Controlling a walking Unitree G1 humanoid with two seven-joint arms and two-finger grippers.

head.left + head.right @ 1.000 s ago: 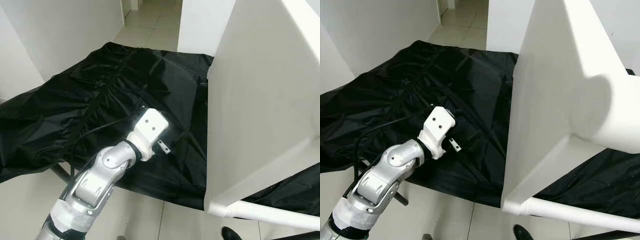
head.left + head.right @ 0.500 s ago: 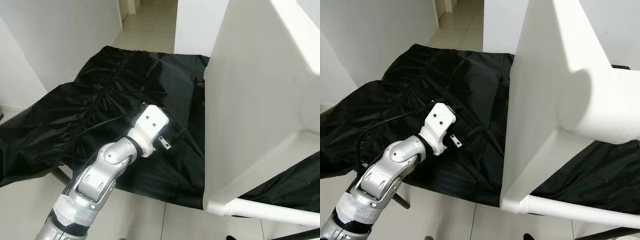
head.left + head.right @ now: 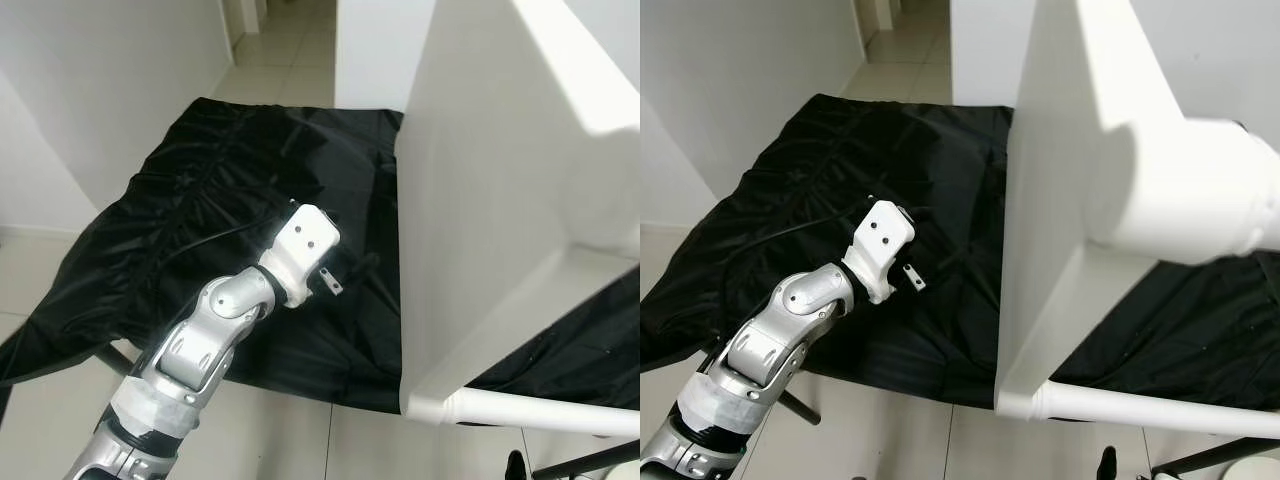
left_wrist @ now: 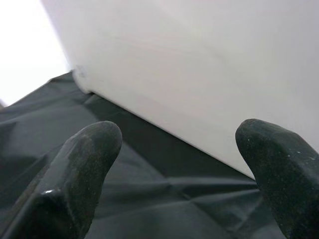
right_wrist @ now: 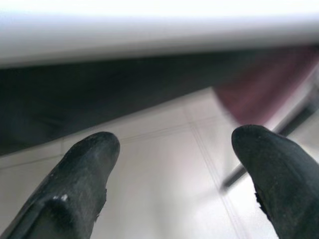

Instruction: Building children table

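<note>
White table panel [image 3: 480,200], upright on black-draped surface [image 3: 230,180]; long edge runs away from robot. Left end effector [image 4: 174,164] released, nearer, facing it; right end effector [image 5: 174,169] released.

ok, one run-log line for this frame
step: table build | left gripper: open, over black cloth, facing white tabletop panel | right gripper: open, above floor | panel: on edge, leg attached

White walls [image 3: 120,90], pale tiled floor [image 3: 290,30] (perhaps a corridor beyond).
</note>
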